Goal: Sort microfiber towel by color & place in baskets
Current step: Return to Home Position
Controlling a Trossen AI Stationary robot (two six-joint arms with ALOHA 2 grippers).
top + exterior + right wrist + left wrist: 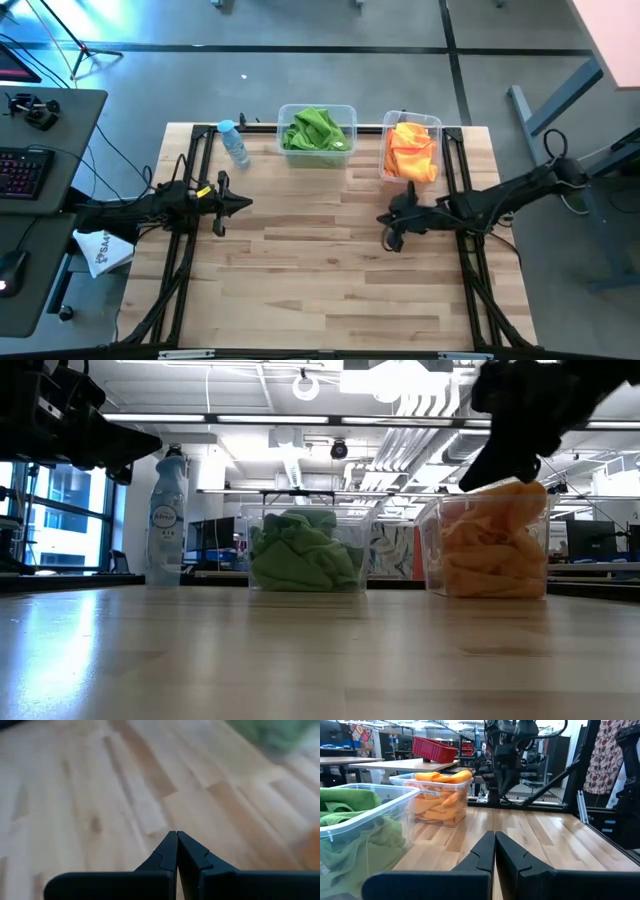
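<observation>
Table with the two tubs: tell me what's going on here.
Neither arm is handling anything. The left hand and the right hand are both shut and empty, held above the wooden table. Green towels fill the wider basket and orange-yellow towels the narrower basket, so the sorting looks done.

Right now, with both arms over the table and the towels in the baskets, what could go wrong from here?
1. The orange towels pile above the rim of the narrower basket. The right claw, shut and empty, sits close in front of it, so a careless swing might nudge the basket or snag a towel.
2. The water bottle stands upright not far from the left claw, which is also shut. That arm could tip it.
</observation>
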